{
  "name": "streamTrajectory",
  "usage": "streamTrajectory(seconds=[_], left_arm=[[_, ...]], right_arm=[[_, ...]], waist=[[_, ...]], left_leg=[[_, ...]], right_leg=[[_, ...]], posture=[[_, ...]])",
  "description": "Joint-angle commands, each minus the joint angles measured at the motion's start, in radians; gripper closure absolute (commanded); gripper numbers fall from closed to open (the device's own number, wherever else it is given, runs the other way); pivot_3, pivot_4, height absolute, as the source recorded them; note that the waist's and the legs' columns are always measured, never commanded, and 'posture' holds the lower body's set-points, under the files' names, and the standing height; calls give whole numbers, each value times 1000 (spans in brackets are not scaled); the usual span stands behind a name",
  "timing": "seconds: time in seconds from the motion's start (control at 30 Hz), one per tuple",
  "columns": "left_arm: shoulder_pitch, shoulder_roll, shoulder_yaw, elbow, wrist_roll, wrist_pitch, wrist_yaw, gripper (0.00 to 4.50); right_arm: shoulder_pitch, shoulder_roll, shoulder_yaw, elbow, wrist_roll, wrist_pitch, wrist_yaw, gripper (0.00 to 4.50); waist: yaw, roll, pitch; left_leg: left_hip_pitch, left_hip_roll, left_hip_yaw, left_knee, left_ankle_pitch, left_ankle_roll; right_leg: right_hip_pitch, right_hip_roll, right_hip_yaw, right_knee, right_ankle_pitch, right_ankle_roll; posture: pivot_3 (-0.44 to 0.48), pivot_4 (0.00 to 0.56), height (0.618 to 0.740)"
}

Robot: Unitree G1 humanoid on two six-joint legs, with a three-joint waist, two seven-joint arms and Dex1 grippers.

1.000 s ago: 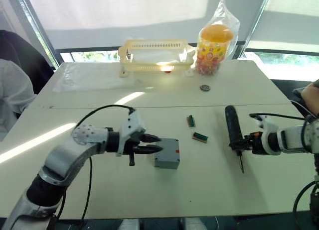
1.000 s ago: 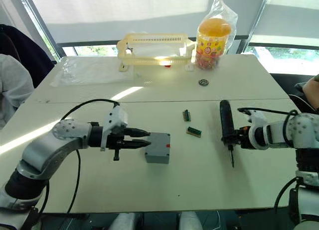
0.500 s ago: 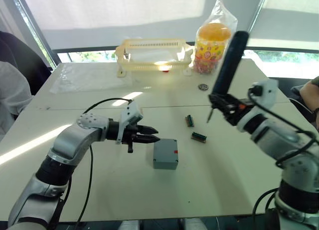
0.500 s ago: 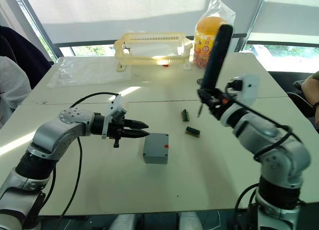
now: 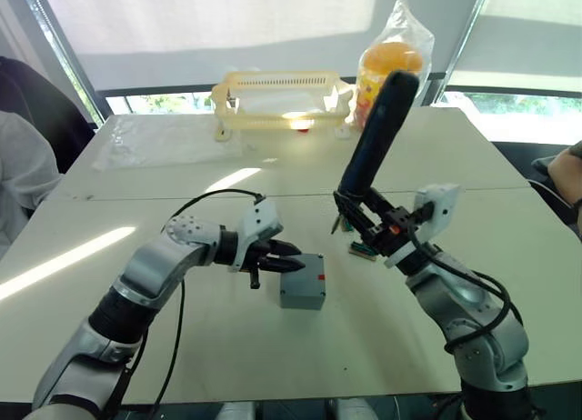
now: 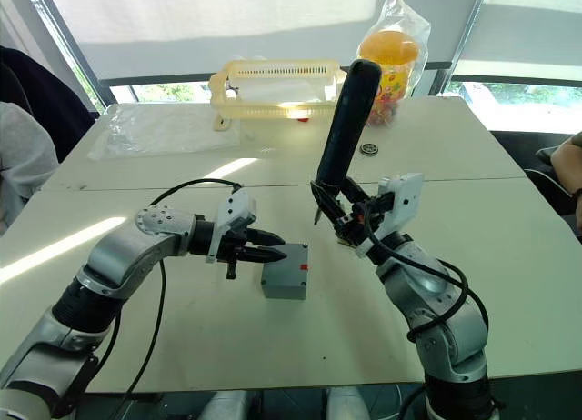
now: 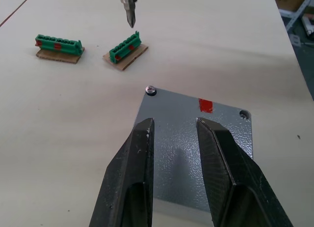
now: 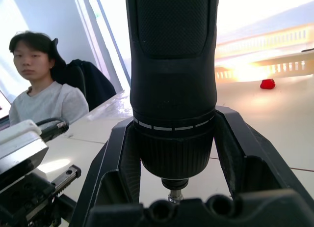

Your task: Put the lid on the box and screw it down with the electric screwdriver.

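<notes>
Right pincer (image 6: 341,222) stayed clamped on the electric screwdriver (image 6: 344,129). In half a sec I'd swung it from approx 1 o'clock of the box (image 5: 303,281) in toward it, bit down, tip hanging near the two green connectors (image 7: 125,44). Left pincer (image 7: 172,153) sat narrowly parted, holding nothing, over the lid (image 7: 196,153), which lay on the box w/ screws (image 7: 150,90) at the corners, mid-counter (image 5: 227,347). I judged seating done; driving was next.

Electric screwdriver (image 5: 377,132) now off table, upright, nearer box (image 5: 303,281); left claw (image 5: 293,258) closer too
</notes>
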Motion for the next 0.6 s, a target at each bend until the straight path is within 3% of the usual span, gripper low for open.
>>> streamTrajectory(seconds=[0.03, 0.6], left_arm=[[24, 19, -42, -9, 58, -57, -11, 3174], [53, 12, -55, 23, 102, -101, -35, 3174]], right_arm=[[14, 11, 15, -44, -13, -63, 32, 2785], [59, 37, 74, -3, -85, -108, 72, 2785]], waist=[[0, 0, 0], [4, 0, 0]], left_leg=[[0, 0, 0, 0, 0, 0], [1, 0, 0, 1, 0, 0]], right_leg=[[0, 0, 0, 0, 0, 0], [2, 0, 0, 0, 0, 0]], posture=[[0, 150, 740], [0, 150, 740]])
